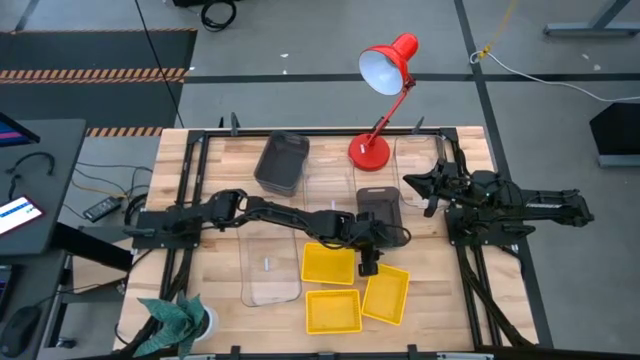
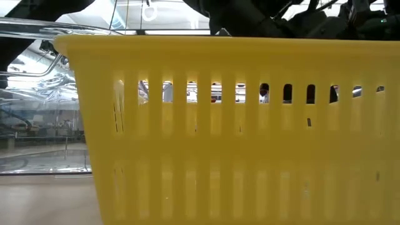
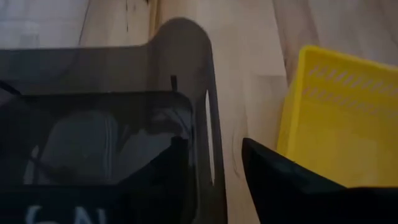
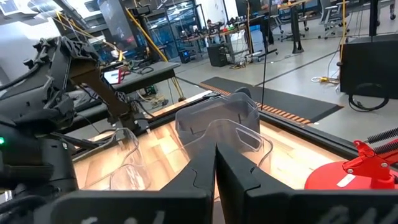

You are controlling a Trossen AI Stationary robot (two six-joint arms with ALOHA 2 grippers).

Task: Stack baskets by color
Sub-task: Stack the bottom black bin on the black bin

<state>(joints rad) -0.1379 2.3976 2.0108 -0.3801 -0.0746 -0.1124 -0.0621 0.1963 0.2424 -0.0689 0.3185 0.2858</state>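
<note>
So right up against the low camera there's a yellow basket [image 2: 237,131] whose slotted wall fills almost the whole view and blocks everything behind it except a sliver of a clear basket [image 2: 37,94] off to one side. From above, that front row is three yellow baskets: one nearest the front edge [image 1: 332,310], one tilted just beside it [image 1: 386,294], and one a bit farther in [image 1: 328,262]. A clear basket [image 1: 270,264] lies flat next to them, and a teal crumpled thing [image 1: 175,318] sits at the front left corner of the table [image 1: 215,200]. In the middle, the left gripper [image 1: 368,262] reaches across from the left side, its fingers apart and straddling the near wall of a dark grey basket [image 1: 379,203]; the left wrist view shows that smoky wall [image 3: 186,124] between the two fingers, with a yellow basket [image 3: 339,118] just beside it. The right gripper [image 1: 412,183] hangs over the right side of the table with its fingers pressed together, holding nothing. Farther back there's another dark grey basket [image 1: 282,161], a clear one [image 1: 420,160] near the back right, and the red desk lamp [image 1: 382,95] standing between them.
</note>
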